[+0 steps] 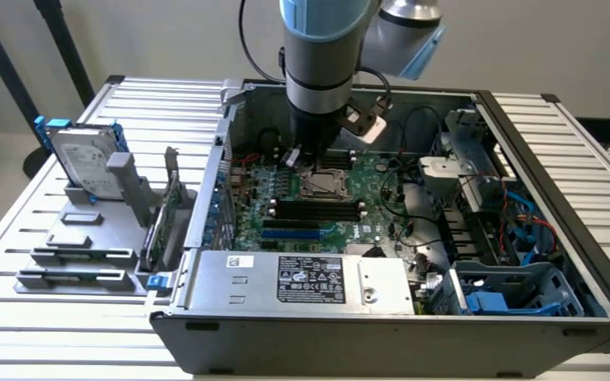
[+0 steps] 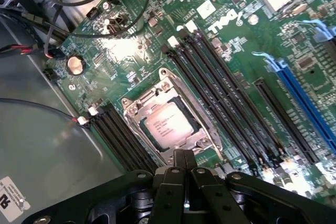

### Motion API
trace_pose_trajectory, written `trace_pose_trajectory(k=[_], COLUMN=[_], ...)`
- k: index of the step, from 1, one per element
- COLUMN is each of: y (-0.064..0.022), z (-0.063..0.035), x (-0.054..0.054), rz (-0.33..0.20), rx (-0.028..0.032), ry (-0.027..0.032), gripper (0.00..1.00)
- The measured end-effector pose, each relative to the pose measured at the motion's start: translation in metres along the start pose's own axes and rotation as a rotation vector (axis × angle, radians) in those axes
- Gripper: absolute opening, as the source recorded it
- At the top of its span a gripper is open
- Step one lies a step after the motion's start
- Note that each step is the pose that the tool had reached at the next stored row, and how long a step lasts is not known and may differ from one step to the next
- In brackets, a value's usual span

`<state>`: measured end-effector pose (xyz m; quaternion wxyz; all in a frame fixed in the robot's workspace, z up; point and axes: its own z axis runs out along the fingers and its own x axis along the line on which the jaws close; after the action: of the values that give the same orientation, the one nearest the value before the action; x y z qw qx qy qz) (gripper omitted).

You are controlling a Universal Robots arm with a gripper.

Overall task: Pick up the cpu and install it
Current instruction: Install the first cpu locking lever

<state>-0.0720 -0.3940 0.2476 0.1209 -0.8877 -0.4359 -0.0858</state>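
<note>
My claw (image 2: 184, 174) is closed and holds nothing, hovering just beside the socket (image 2: 169, 121) on the motherboard (image 2: 226, 40). The cpu (image 2: 167, 124) sits in that socket. If it lies crooked, pins underneath could bend, I'd judge.

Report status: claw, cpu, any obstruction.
Claw shut, empty, just above the socket. Cpu seated in the socket. Nothing on top of it.

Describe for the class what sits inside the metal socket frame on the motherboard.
The cpu, silver top with printed text, lies flat inside the socket frame. The contacts beneath it are covered. The gripper, jaws shut, sits at the frame's edge.
</note>
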Motion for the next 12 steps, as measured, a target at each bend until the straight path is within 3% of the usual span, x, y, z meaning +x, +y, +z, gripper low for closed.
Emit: trace_pose_trajectory(k=[8, 12], y=[0.0048, 0.0037], z=[-0.0124, -0.0118], x=[-0.015, -0.020], rz=[0.000, 0.001], rx=[0.0002, -0.0007], ry=[-0.0001, 0.0009], gripper=[0.11, 0.11])
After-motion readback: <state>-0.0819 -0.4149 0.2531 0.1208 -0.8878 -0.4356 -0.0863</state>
